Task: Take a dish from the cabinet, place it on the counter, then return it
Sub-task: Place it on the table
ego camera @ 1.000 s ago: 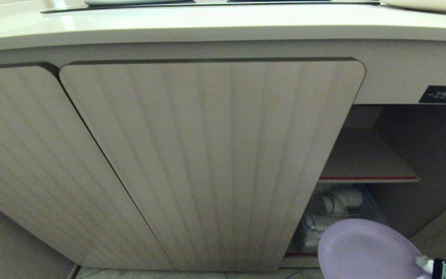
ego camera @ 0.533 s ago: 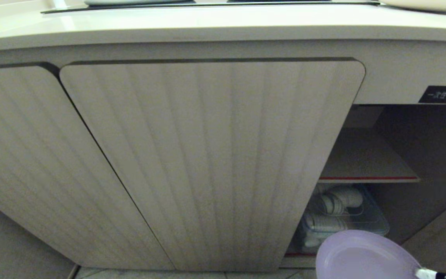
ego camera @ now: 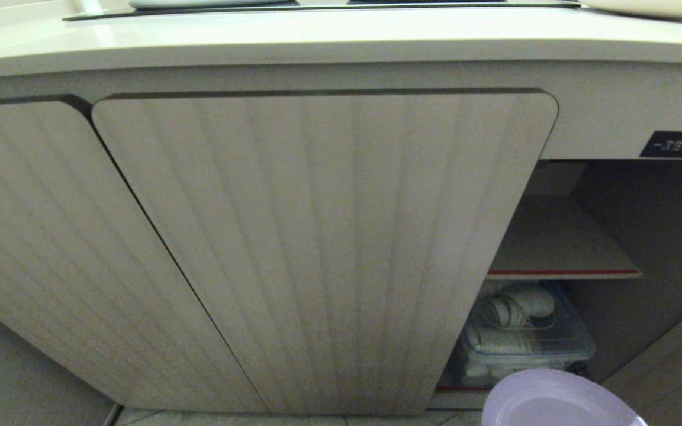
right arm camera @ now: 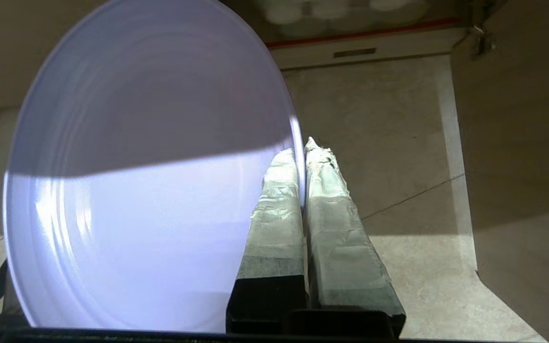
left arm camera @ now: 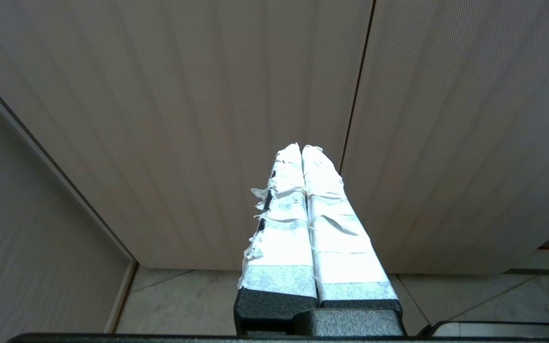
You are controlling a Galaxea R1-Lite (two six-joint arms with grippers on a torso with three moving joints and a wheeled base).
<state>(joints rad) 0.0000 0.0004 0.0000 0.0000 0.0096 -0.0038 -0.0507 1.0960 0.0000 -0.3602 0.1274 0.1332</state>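
Right gripper (right arm camera: pixel 301 151) jaws clamp the dish (right arm camera: pixel 150 181) rim before the cabinet (ego camera: pixel 317 248); left gripper (left arm camera: pixel 301 148) jaws closed, empty; black label (ego camera: pixel 677 145) characters unreadable

The right claw (right arm camera: pixel 302 150) is pinched tight on the rim of the dish (right arm camera: pixel 150 190), its two taped fingers (right arm camera: pixel 279 209) pressed together. The left claw (left arm camera: pixel 302 148) is closed too, holding nothing.

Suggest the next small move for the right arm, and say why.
Probably lift the dish up toward the counter. The right gripper pinches its rim, and it hangs low, outside the open cabinet, over the floor.
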